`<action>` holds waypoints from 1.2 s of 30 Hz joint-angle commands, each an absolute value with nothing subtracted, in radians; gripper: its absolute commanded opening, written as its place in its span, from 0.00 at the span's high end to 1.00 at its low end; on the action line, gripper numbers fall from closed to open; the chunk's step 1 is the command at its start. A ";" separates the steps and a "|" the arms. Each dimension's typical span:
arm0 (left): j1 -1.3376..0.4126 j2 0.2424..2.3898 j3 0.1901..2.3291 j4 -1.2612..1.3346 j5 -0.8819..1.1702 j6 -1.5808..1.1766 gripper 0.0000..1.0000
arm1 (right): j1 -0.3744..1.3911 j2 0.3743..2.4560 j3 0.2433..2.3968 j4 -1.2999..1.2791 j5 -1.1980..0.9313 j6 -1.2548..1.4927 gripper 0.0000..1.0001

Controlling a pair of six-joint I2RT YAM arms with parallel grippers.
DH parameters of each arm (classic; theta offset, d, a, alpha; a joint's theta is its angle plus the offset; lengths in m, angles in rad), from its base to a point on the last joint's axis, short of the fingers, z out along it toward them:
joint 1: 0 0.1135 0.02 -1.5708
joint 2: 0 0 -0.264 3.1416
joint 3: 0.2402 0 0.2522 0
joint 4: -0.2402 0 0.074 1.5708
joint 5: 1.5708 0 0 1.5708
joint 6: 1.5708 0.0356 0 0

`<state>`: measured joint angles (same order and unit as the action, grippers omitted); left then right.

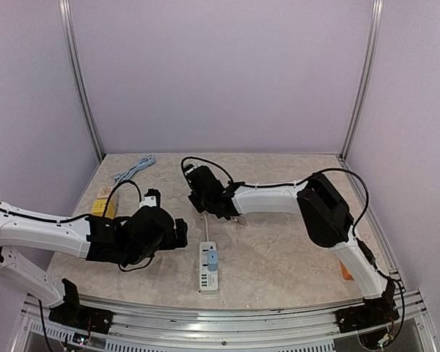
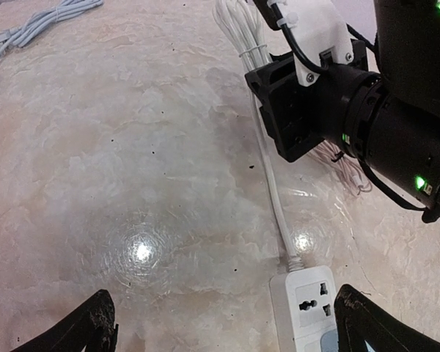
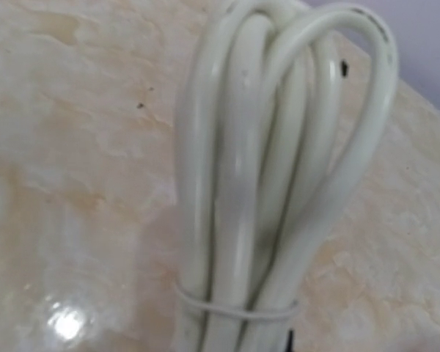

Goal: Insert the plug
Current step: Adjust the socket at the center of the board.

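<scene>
Beige marble tabletop (image 1: 279, 249) held a white strip (image 1: 208, 268) near its front edge. The strip's cord (image 2: 275, 198) ran back to a tied coil (image 3: 264, 183) at the right claw (image 1: 205, 202), which was partly open. The plug was hidden. Left claw (image 2: 224, 315) hovered spread wide by the strip.

Grey cable bundle (image 1: 136, 167), yellow box (image 1: 100, 207), marbled table (image 1: 279, 249)

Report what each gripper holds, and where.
Left gripper: nothing, jaws open. Right gripper: jaws partly open, apparently on the bundled white power-strip cord near its tie; contact hidden.

The power strip (image 1: 208, 266) lies before the bundled cord (image 3: 271, 183), spare cable (image 1: 136, 167) far back-left.
</scene>
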<state>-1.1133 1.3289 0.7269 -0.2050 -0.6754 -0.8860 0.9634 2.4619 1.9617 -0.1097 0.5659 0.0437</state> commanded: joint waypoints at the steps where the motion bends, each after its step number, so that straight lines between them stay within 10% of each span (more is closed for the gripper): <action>1: -1.124 1.332 0.712 -0.209 -0.696 -0.897 0.01 | 0.955 2.501 2.024 -0.089 0.551 0.029 0.67; 16: -1.179 1.372 0.768 -0.230 -0.697 -0.860 0.01 | 0.953 2.328 2.085 -0.181 0.523 -0.058 0.20; 36: -1.442 1.543 0.960 -0.383 -0.592 -0.814 0.01 | 0.948 1.593 1.445 -0.172 0.690 -0.057 0.17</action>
